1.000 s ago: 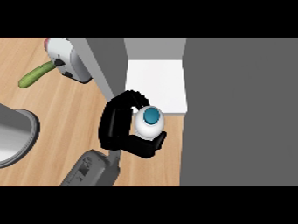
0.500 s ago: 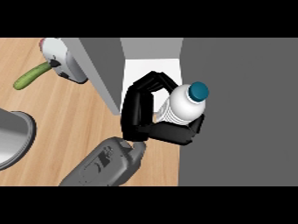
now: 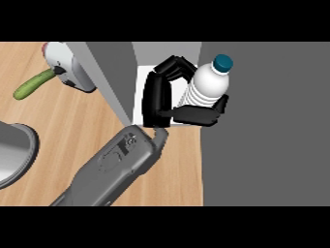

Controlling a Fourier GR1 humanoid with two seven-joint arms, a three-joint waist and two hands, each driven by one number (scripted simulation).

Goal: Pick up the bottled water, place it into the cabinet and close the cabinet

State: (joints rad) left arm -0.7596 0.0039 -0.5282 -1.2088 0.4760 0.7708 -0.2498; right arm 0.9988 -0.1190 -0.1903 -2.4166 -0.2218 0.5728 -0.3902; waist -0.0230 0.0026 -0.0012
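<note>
My left hand (image 3: 169,99) is curled around the white, ribbed, teal-capped water bottle (image 3: 209,86), which stands tilted between fingers and thumb.

You have the white ribbed plastic water bottle with a teal cap (image 3: 210,86) tilted, its cap pointing up and to the right, its lower body hidden behind black fingers. It sits at the mouth of the grey cabinet (image 3: 275,121), over the cabinet's white inner floor, beside the open grey door panel.
</note>
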